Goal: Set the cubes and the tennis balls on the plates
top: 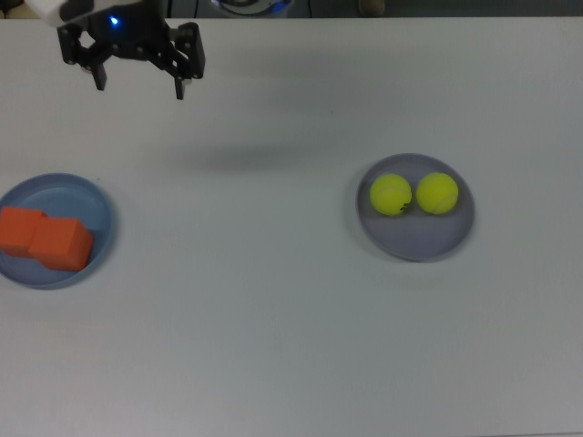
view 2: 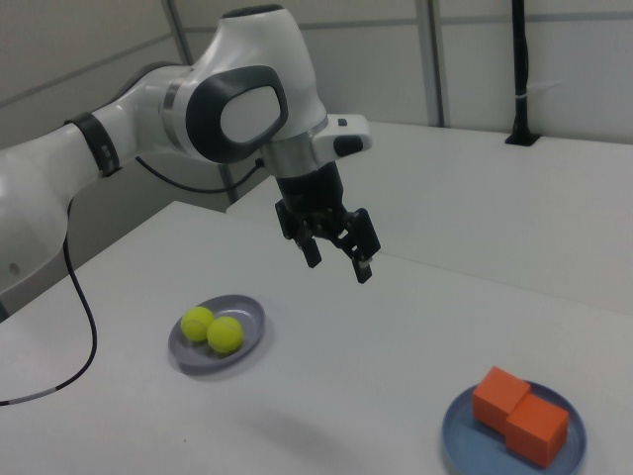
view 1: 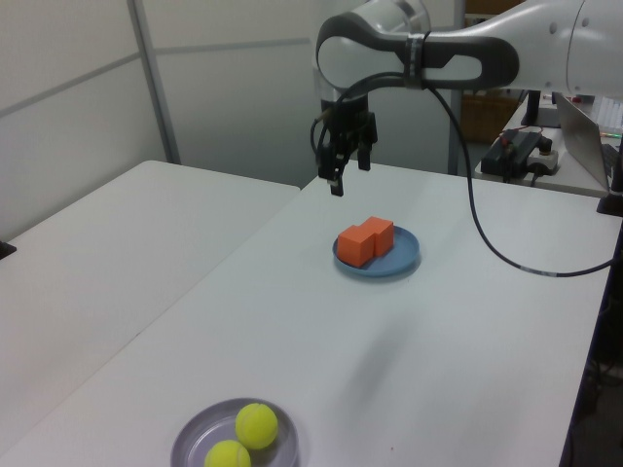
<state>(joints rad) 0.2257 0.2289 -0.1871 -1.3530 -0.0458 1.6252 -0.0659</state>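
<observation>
The pincer [top: 137, 86] is hanging high above the white desk [top: 273, 319], its two fingers spread wide and gripping nothing. In the top view it is sitting near the upper left corner, well apart from both plates, and in the right view it is hovering in the air between them, clear of everything below.

The two orange cubes [top: 46, 238] are lying side by side, touching each other, on the light blue plate [top: 98, 205] at the top view's left edge. The two tennis balls [top: 414, 194] are resting next to each other, with a small gap between them, on the lavender plate [top: 419, 241] toward the top view's right; the one on the top view's left is showing a small dark mark. The shallow rims are likely helping to keep the balls from rolling off, and pairing like with like is leaving each plate tidy.

Judging from how things are lying, every item is already sitting on a plate, so the task is looking complete. The raised, empty pincer is suiting that: nothing is left on the bare desk to fetch.
</observation>
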